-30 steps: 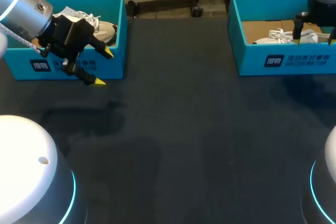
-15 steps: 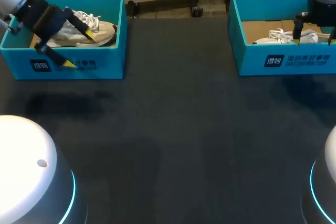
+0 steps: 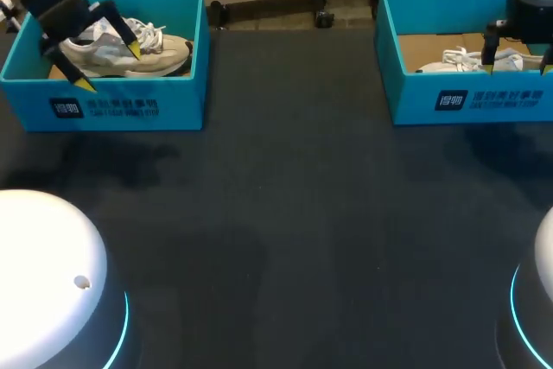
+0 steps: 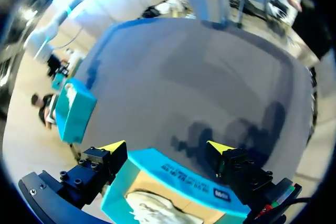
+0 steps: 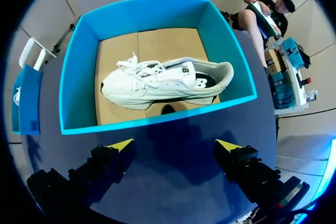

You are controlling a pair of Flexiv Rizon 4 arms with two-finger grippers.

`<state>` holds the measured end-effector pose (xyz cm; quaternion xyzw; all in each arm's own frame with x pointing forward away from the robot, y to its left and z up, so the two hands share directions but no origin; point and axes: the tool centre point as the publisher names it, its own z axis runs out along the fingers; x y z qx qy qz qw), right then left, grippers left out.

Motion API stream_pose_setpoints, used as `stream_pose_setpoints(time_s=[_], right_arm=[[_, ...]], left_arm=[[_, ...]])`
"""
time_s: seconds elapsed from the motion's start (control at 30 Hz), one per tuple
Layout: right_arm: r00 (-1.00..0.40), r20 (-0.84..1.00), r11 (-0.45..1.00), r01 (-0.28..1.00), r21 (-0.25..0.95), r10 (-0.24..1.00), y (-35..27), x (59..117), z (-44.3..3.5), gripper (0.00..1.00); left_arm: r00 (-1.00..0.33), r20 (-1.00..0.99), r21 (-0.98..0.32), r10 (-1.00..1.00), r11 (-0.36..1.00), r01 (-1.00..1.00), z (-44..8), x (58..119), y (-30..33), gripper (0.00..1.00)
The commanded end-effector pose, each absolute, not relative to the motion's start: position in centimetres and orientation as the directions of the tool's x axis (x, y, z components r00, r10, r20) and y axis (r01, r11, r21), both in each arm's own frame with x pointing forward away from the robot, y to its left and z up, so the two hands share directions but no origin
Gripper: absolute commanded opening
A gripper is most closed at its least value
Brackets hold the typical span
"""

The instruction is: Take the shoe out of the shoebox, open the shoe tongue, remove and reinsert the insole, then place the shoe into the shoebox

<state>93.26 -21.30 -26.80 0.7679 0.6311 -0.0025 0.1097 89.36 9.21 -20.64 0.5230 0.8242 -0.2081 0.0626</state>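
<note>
Hovering at 10 o'clock over the shoebox [image 3: 130, 110], left gripper [image 3: 109, 66] had jaws spread, guessing to straddle the shoe [image 3: 160, 47]; right gripper [image 5: 174, 145] was spread too.

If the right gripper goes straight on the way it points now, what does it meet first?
Most likely the near wall of the box, or the table just before it; the shoe lies further in. The right gripper is open, above them; depth is unclear.
</note>
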Motion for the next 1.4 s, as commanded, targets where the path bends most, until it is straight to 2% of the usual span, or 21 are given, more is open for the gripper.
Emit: stream_pose_setpoints(time_s=[0.03, 0.5, 0.7, 0.8, 1.13, 1.4], right_arm=[[0.204, -0.142, -0.180, 0.970, 0.166, 0.969, -21.3, 93.3, -26.8, 1.00], [0.204, -0.142, -0.180, 0.970, 0.166, 0.969, -21.3, 93.3, -26.8, 1.00], [0.204, -0.142, -0.180, 0.970, 0.166, 0.969, -21.3, 93.3, -26.8, 1.00], [0.204, -0.142, -0.180, 0.970, 0.166, 0.969, -21.3, 93.3, -26.8, 1.00], [0.204, -0.142, -0.180, 0.970, 0.166, 0.969, -21.3, 93.3, -26.8, 1.00], [0.204, -0.142, -0.180, 0.970, 0.166, 0.969, -21.3, 93.3, -26.8, 1.00]], left_arm=[[-0.392, -0.231, -0.264, 0.891, 0.330, 0.906, -20.4, 89.7, 9.0, 1.00], [-0.392, -0.231, -0.264, 0.891, 0.330, 0.906, -20.4, 89.7, 9.0, 1.00], [-0.356, -0.254, -0.157, 0.899, 0.325, 0.932, -21.2, 90.2, 11.8, 1.00], [-0.347, -0.288, -0.144, 0.893, 0.317, 0.937, -20.8, 91.3, 13.1, 1.00], [-0.280, -0.151, -0.072, 0.948, 0.272, 0.960, -21.9, 94.5, 16.4, 1.00], [-0.223, -0.132, -0.029, 0.966, 0.221, 0.975, -22.0, 97.4, 19.2, 1.00]])
